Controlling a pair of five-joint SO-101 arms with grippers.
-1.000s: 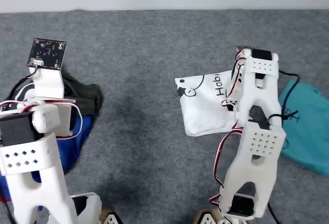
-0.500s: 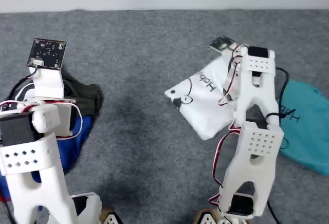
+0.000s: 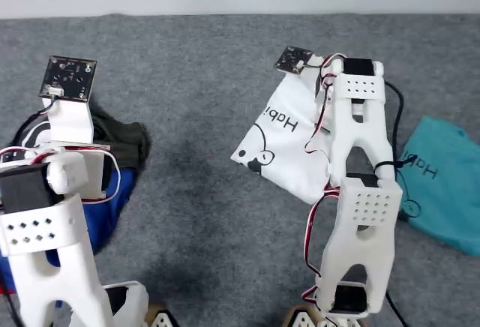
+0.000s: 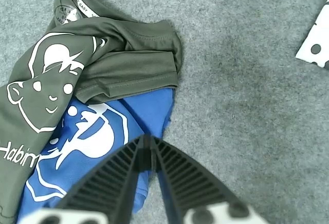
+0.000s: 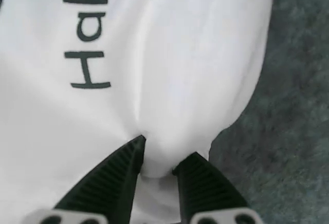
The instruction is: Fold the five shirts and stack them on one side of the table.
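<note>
Shirt-handling time on the right side: the right gripper (image 5: pixel 164 154) has its fingers nipped down on a ridge of the white shirt (image 3: pixel 281 151), cloth bunched between the two tips with only a narrow gap left. That shirt sits centre-right in the high view, turned at an angle on the grey table (image 3: pixel 195 79), and it looks folded into a compact packet. Black lettering and a small cartoon face show on top, with soft creases running away from the pinch.

My read is that this is the placing step for that shirt. The next move calls for letting go of it where it lies without letting the fold spill open.

Over at the left edge, the left gripper (image 4: pixel 150 149) has its fingers pressed together on nothing I can see, well above the rim of the blue shirt (image 4: pixel 87 136). The olive shirt (image 4: pixel 103 59) lies partly over that blue one, rumpled rather than neatly squared. At the right edge of the high view the teal shirt (image 3: pixel 442 184) lies loose, well apart from that pair and probably awaiting its own fold.
</note>
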